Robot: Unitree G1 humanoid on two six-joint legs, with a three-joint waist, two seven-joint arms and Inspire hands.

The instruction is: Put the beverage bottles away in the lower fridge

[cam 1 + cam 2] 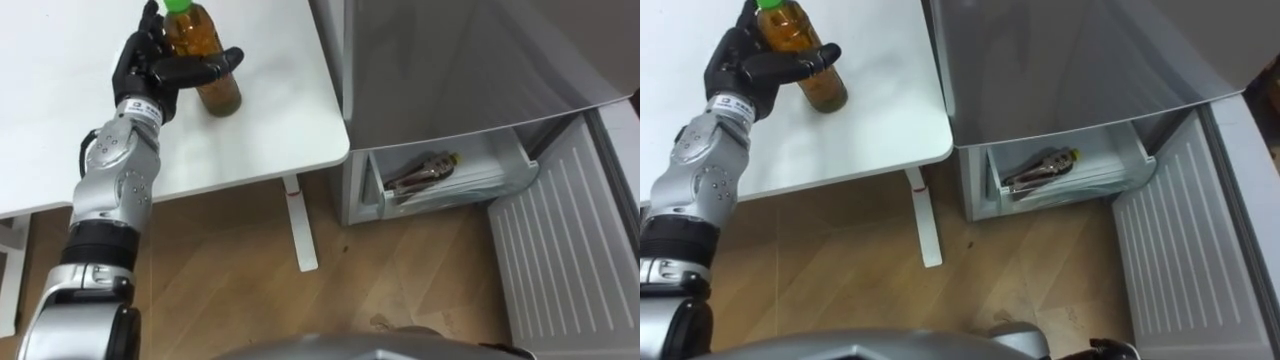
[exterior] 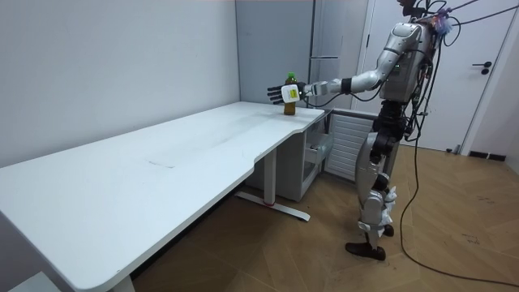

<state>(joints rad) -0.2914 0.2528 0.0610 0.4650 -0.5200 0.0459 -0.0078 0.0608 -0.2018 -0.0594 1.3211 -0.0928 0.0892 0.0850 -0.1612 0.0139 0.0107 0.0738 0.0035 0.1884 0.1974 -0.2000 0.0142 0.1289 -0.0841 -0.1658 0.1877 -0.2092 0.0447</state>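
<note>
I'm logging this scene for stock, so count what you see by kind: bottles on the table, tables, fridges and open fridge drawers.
Bottle, held in the left hand: 1
Table: 1
Fridge: 1
Open drawer: 1
Total: 4
The dark things lying in the drawer are too unclear to count.

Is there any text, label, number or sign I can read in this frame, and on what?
None can be read.
Bottle, gripped by the left hand: no legible print.
Dark object in the fridge drawer: too small to tell.
</note>
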